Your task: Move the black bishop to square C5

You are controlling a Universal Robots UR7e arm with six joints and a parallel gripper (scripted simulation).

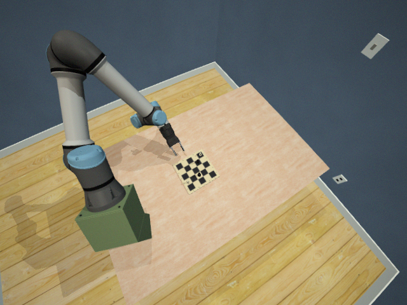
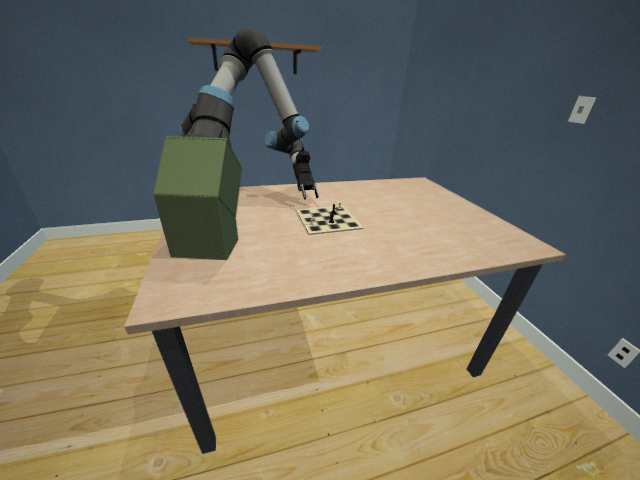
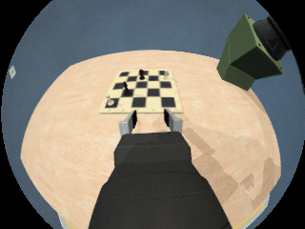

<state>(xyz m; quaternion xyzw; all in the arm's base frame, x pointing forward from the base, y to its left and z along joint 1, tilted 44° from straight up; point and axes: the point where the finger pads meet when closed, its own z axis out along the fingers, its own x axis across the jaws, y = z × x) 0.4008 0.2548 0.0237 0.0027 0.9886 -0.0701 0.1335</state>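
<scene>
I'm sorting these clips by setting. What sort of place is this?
Likely a plain indoor room: blue walls, a plank floor, a wooden table holding a small chessboard, and a wall shelf.
</scene>
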